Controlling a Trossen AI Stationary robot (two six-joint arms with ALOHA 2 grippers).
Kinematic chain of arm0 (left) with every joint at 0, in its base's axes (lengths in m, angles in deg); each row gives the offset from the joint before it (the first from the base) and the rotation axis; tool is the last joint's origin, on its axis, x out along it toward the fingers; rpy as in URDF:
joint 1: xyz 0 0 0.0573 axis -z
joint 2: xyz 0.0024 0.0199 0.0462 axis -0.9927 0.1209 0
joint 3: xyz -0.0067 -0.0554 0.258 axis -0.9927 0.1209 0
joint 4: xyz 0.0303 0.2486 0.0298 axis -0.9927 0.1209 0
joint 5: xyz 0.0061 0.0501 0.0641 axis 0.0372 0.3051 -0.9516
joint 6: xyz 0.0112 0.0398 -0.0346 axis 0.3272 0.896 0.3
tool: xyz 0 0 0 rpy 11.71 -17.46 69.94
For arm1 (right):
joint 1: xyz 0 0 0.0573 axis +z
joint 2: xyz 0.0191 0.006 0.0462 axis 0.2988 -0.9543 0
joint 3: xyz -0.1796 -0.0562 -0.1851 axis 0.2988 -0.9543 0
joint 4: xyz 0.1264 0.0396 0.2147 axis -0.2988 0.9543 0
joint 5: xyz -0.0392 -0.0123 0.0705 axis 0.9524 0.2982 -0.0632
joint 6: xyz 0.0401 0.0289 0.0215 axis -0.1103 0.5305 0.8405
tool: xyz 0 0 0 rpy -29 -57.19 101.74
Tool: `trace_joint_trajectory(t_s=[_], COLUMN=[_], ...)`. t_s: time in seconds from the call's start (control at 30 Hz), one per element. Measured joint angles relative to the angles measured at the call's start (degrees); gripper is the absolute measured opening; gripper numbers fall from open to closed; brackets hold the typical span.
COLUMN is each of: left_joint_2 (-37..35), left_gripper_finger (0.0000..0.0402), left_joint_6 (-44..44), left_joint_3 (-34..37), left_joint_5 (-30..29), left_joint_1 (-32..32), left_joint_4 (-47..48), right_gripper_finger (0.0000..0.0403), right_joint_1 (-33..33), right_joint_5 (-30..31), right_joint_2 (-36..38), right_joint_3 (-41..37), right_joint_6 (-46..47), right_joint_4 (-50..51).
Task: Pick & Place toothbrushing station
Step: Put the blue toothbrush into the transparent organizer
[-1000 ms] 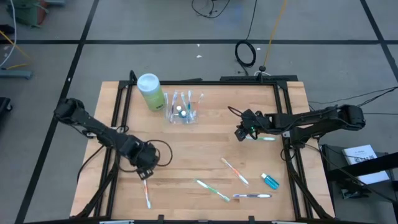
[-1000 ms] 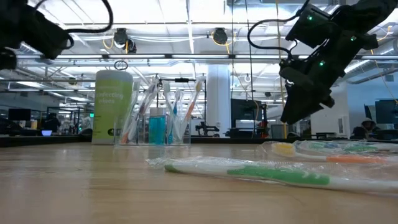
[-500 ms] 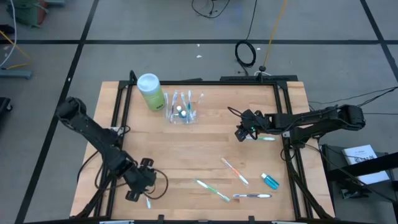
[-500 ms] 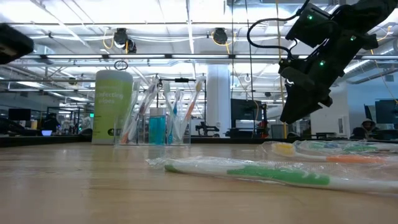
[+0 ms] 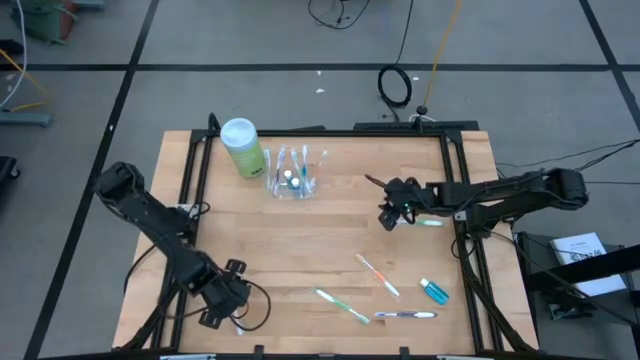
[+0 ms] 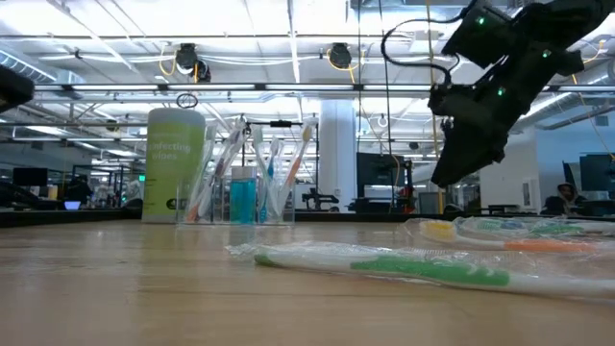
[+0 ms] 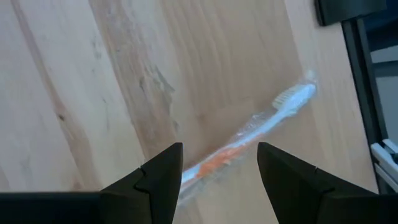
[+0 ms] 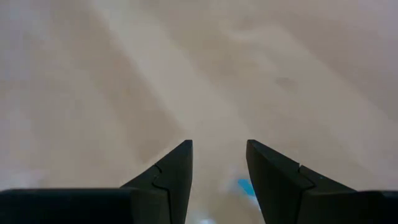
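Toothbrush target: we take the wrapped orange-and-white toothbrush [image 7: 249,140] at the lower left of the high view as the next pick; it lies flat on the counter [image 5: 300,250], near the front edge.
Left pincer [image 5: 222,307]: lower left of the high view, right over that brush; fingers spread, nothing held.
Key relation: in the left wrist view the brush runs diagonally, one end between the two fingers, the white head end pointing away. Our read: the long axis is skewed to the finger gap, so the wrist may need a turn before closing.
Nearer arm: left, clearly; right is well apart from this brush.
Right pincer [image 5: 390,215]: right of centre in the high view, raised above the counter, just beside a green-tipped brush [image 5: 428,222]; fingers spread, empty.
Cup [image 5: 292,178]: upper centre, already holds several brushes and a tube, next to the green bottle [image 5: 241,146].
Loose items: three brushes and a blue tube [image 5: 435,291] lie lower right.
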Motion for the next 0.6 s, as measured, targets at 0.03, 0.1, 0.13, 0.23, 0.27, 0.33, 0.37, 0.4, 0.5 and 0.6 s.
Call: trace_joint_trajectory(t_s=[0.03, 0.1, 0.13, 0.23, 0.27, 0.33, 0.37, 0.4, 0.5, 0.6], left_joint_2=[0.0, 0.0, 0.0, 0.0, 0.0, 0.0, 0.0, 0.0, 0.0, 0.0], left_gripper_finger=[0.0214, 0.0214, 0.0214, 0.0214, 0.0214, 0.0214, 0.0214, 0.0214, 0.0214, 0.0214], left_joint_6=[0.4, 0.9, 0.9, 0.6, 0.6, 1.4, 2.0, 2.3, 2.6, 2.6], left_joint_3=[0.0, 0.0, 0.0, 0.0, 0.0, 0.0, 0.0, 0.0, 0.0, 0.0], left_joint_5=[0.0, 0.0, 0.0, -0.8, -1.8, -4.0, -5.5, -7.0, -10.9, -13.0], left_joint_1=[-0.3, -0.9, -1.2, -2.7, -3.2, -4.4, -4.9, -5.5, -7.2, -9.2], left_joint_4=[0.0, 0.0, 0.0, -0.2, -0.5, -1.3, -1.5, -1.6, -1.6, -1.6], right_gripper_finger=[0.0141, 0.0141, 0.0141, 0.0141, 0.0141, 0.0141, 0.0141, 0.0141, 0.0141, 0.0141], right_joint_1=[0.6, 1.4, 1.6, 1.5, 1.2, 0.8, 0.5, 0.3, -1.4, -4.1], right_joint_5=[-1.3, -4.9, -6.3, -7.2, -7.2, -7.4, -7.5, -7.6, -8.8, -6.3], right_joint_2=[0.2, 1.1, 1.7, 3.3, 3.8, 4.6, 4.9, 5.2, 6.3, 7.0], right_joint_3=[0.4, 1.3, 1.9, 2.6, 2.6, 2.6, 2.6, 2.6, 2.6, 2.6], right_joint_6=[-0.1, 0.9, 3.1, 14.8, 18.0, 23.5, 26.8, 30.3, 37.5, 39.1], right_joint_4=[0.0, 2.1, 4.8, 11.4, 14.0, 19.0, 21.6, 24.4, 31.3, 33.8])
